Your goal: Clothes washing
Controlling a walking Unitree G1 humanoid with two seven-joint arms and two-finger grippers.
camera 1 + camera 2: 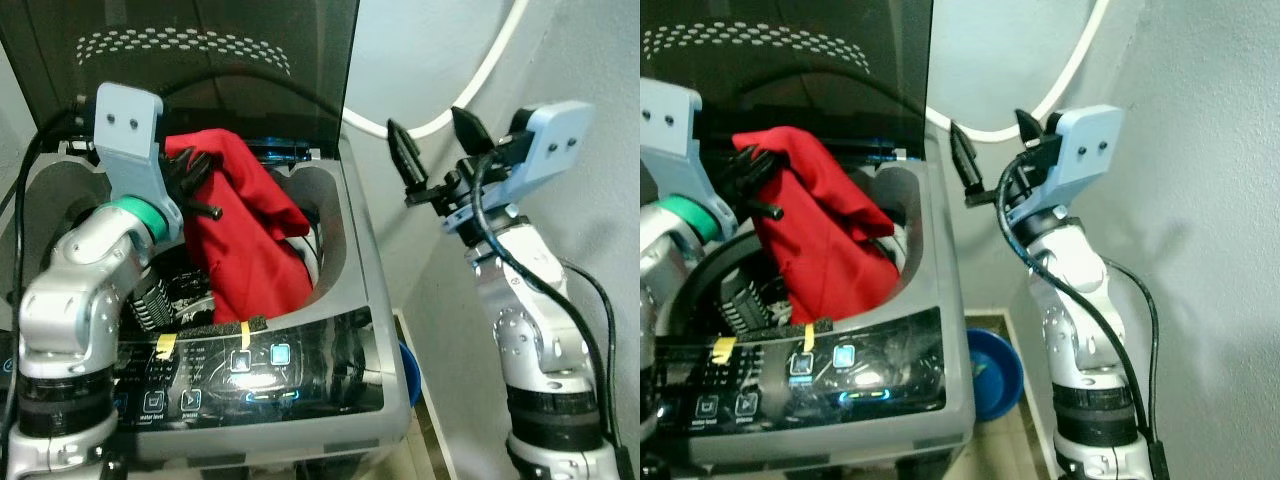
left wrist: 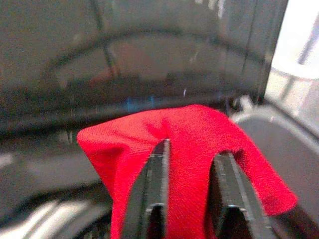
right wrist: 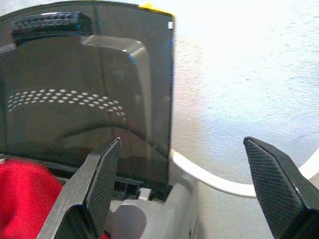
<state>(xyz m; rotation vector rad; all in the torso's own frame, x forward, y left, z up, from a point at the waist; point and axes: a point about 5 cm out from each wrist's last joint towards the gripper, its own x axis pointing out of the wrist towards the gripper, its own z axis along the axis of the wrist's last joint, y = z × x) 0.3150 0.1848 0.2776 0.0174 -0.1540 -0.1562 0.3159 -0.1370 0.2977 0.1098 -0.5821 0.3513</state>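
Left gripper [image 1: 192, 185] is clamped on a bunched fold of the red garment [image 1: 245, 240], fingers [image 2: 152, 194] pinching cloth between them; the rest hangs below the gripper, down into the washing machine [image 1: 350, 290] opening, behind the front lip. Right gripper [image 1: 432, 150] is spread wide and holds nothing, parked off to the side of the machine near the white hose [image 1: 470, 90] on the wall, level with the raised lid [image 3: 75, 99]. Main risk, as judged: if the left gripper releases here, the cloth may get hung up on the rim instead of dropping into the drum, since much of it sits toward the control panel [image 1: 250, 375] side of the gripper. A trailing edge could then get trapped when the lid closes. Secondary risk: the black cable [image 1: 200, 80] running by the left wrist could snag on the lid edge during a deeper reach. The right gripper's open fingers sit close to the hose, so a careless swing could catch it.
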